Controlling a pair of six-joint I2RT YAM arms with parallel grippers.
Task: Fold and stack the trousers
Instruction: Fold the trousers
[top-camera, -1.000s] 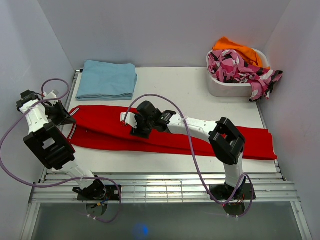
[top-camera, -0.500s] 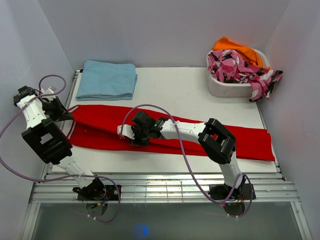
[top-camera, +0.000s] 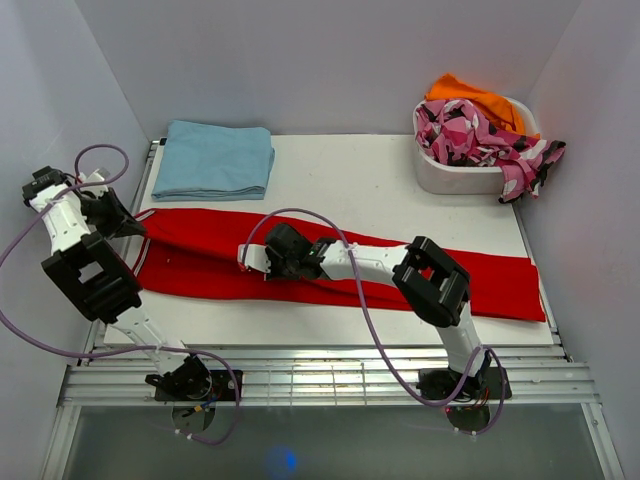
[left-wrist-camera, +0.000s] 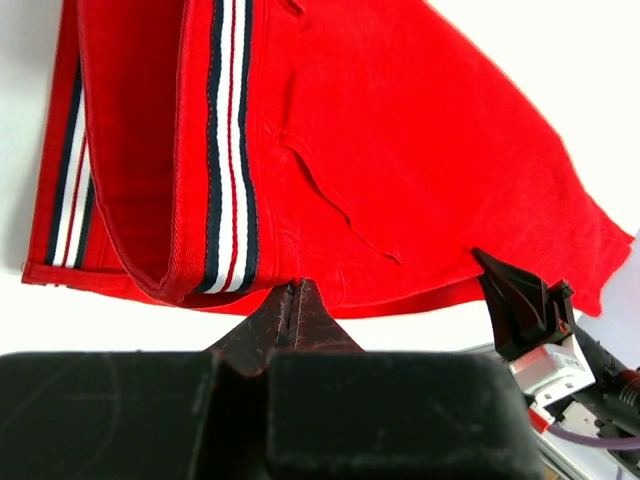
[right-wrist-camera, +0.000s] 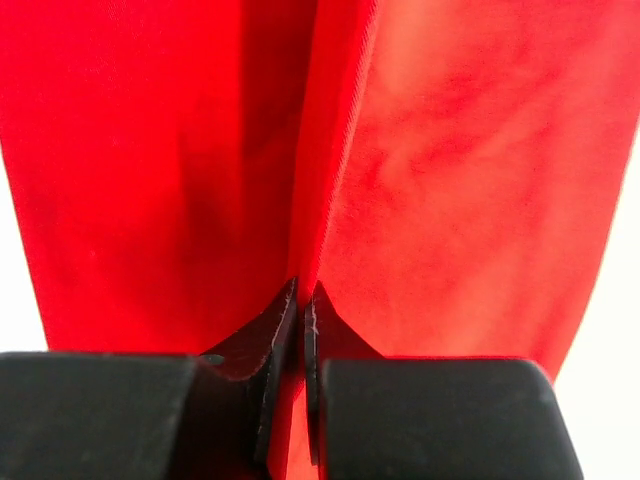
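I see the bright red soft-fabric trousers (top-camera: 200, 268) stretched out as one long band across the middle of the top view, running from the left edge down toward the lower right. They lie mostly flat, with a diagonal crease near the left end. In the left wrist view the striped waistband (left-wrist-camera: 230, 150), navy, white and red, curls over on itself at upper left. In the right wrist view a raised fold (right-wrist-camera: 305, 150) runs up the frame's centre.
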